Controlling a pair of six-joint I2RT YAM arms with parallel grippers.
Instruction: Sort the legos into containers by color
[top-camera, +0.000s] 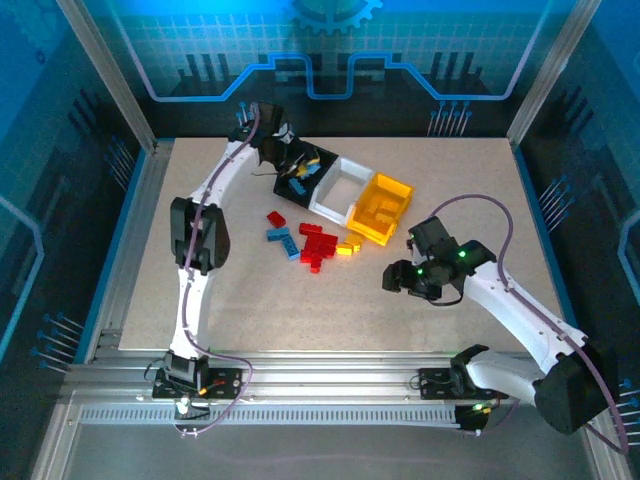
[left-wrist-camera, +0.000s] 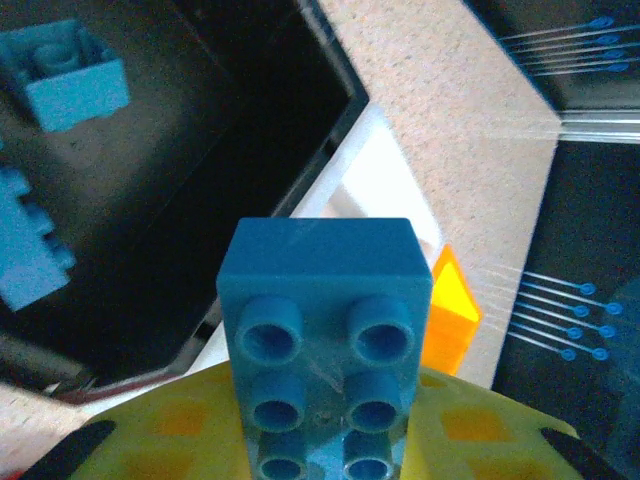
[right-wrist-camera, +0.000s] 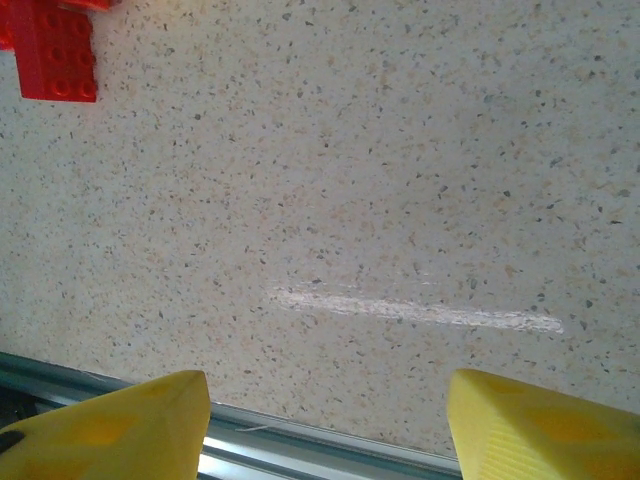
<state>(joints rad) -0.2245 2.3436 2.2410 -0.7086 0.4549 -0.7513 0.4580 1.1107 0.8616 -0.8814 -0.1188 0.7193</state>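
In the overhead view, the left gripper (top-camera: 292, 162) hangs over the black bin (top-camera: 330, 160) at upper centre, where its fingers are too small and dark to make out. The white bin (top-camera: 322, 208) and the yellow-orange bin (top-camera: 372, 235) join on in a row running down to the right. A loose cluster of legos (top-camera: 315, 243) in red, blue and yellow lies on the table (top-camera: 450, 180) just below the bins. The right gripper (top-camera: 415, 278) sits low over bare table at lower right of centre, well apart from the cluster. In the left wrist view, the left gripper (left-wrist-camera: 320, 455) is clamped on a blue brick (left-wrist-camera: 320, 300), with its studs facing the camera and the yellow fingers (left-wrist-camera: 170, 430) pressed against it along the bottom edge. Behind the brick the black bin (left-wrist-camera: 180, 180) fills the upper left and holds two more blue legos (left-wrist-camera: 70, 75). The white bin (left-wrist-camera: 385, 190) is at centre, and a corner of the yellow-orange bin (left-wrist-camera: 450, 310) lies to the right of the brick. In the right wrist view, the right gripper (right-wrist-camera: 325, 430) is spread wide with nothing between its yellow fingers (right-wrist-camera: 120, 430), which sit in the two bottom corners. Speckled table (right-wrist-camera: 400, 150) with a pale scuff (right-wrist-camera: 415, 310) lies beyond, a metal rail (right-wrist-camera: 300, 445) runs along the bottom, and a red brick (right-wrist-camera: 55, 55) sits at upper left.
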